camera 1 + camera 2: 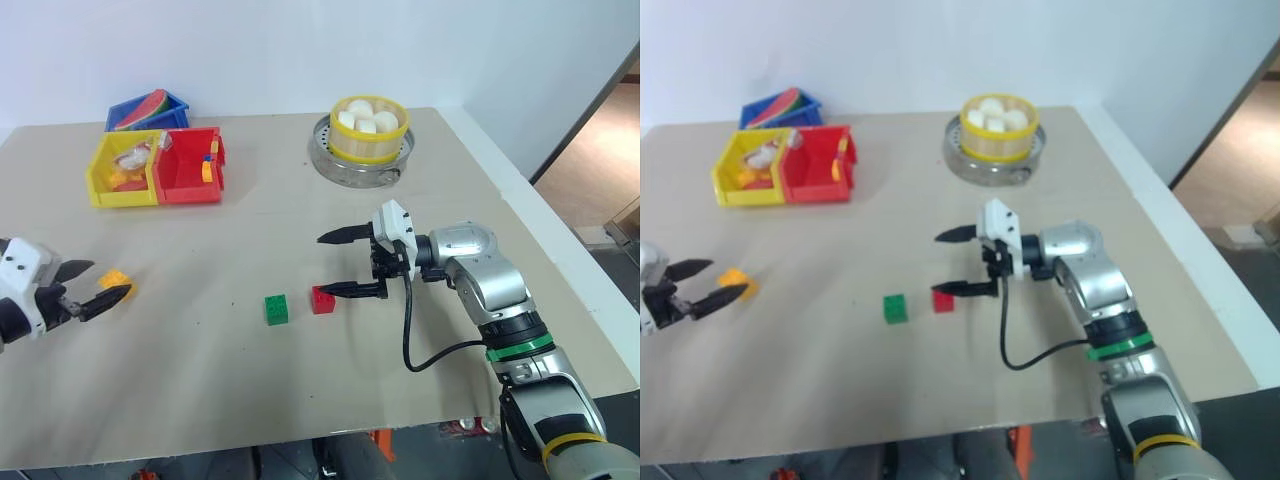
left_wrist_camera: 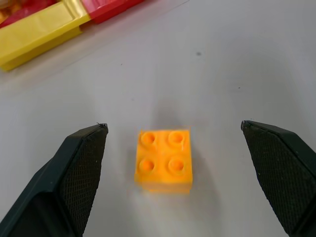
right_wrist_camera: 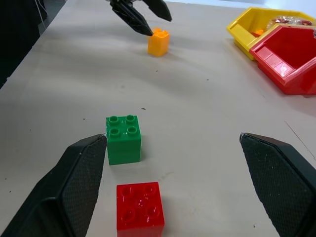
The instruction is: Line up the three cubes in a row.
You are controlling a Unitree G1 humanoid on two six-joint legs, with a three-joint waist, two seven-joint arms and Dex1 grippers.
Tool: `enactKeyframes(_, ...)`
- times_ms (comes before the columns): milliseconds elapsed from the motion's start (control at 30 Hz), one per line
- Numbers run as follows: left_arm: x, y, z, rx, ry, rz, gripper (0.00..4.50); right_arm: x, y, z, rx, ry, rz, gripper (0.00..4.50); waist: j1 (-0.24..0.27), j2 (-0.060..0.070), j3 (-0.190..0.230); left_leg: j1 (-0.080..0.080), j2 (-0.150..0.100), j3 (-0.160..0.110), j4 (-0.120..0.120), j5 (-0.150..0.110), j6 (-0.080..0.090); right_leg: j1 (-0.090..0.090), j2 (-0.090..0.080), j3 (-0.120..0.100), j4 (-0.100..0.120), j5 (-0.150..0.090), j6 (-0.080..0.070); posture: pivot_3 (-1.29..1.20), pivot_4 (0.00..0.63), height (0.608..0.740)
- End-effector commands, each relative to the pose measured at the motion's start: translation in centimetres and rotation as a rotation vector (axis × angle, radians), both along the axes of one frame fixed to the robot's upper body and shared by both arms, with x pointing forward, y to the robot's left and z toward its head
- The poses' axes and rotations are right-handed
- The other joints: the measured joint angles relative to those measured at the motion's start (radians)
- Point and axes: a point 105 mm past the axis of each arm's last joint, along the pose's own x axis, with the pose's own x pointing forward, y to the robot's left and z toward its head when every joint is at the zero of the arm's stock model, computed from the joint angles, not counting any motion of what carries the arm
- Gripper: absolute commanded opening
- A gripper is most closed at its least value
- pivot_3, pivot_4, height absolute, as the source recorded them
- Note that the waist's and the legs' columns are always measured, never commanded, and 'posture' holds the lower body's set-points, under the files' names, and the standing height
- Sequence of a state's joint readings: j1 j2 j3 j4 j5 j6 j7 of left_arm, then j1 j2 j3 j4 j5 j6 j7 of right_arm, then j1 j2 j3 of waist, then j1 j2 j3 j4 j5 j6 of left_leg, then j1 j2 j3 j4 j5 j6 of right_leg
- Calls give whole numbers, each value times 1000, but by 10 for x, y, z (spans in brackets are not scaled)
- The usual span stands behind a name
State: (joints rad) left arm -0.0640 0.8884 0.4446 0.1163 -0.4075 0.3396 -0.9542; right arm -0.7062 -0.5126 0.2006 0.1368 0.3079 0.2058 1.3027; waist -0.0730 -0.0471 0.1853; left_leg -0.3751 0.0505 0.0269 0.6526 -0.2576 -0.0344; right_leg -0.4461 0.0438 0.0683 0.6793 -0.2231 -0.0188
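Beige table is hosting it all: left gripper (image 2: 173, 148) gaping wide around the far-off orange cube (image 1: 115, 281), right gripper (image 1: 352, 262) hanging open beside red (image 1: 323, 299) and green (image 1: 276, 309) (neighbours already), risking a nudge skewing them.

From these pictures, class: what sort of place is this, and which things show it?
Probably a robot training or test bench: a plain board tabletop set with toy cubes, sorting bins and a steamer basket of buns.

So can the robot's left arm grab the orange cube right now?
Probably yes. The left gripper is open, with the orange cube sitting on the table right ahead between its fingers, and nothing lies in the way.
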Motion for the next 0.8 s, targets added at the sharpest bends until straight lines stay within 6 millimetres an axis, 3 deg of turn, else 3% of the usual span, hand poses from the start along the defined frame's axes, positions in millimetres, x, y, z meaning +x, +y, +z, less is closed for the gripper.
enactKeyframes(33, 5, 4, 1, 31, -4, -2, 4487, -3, -4, 9, 0, -46, -2, 4500, 0, 0, 0, 0, 0, 0, 0, 0, 0, 0, 0, 0, 0, 0, 0, 0, 150, 740)
enactKeyframes(433, 15, -2, -31, 27, 98, -15, 4487, -6, -10, 7, -16, -42, -19, 4500, 0, 0, 0, 0, 1, 0, 0, 0, 1, 0, 1, 0, 1, 0, 0, 0, 150, 740)
enactKeyframes(467, 15, -4, -33, 17, 115, -19, 3972, -6, -10, 7, -18, -42, -20, 4500, 0, 0, 0, 0, 1, 0, 0, 0, 1, 0, 1, 0, 1, 0, 0, 0, 150, 740)
enactKeyframes(700, 18, -2, -41, 31, 121, 16, 1609, -8, -11, 6, -26, -37, -18, 4500, 0, 0, 0, 1, 1, 0, 0, 0, 1, 0, 1, 0, 2, 0, 0, 0, 150, 740)
enactKeyframes(733, 17, -1, -42, 37, 123, 20, 1366, -8, -11, 6, -27, -37, -18, 4500, 0, 0, 0, 1, 1, 0, 1, 0, 1, 0, 1, 0, 2, 0, 0, 0, 150, 740)
enactKeyframes(800, 16, 0, -44, 45, 124, 25, 1377, -8, -11, 6, -29, -38, -17, 4500, 0, 0, 0, 2, 1, 0, 1, 0, 1, 0, 1, 0, 2, 1, -1, 0, 150, 740)
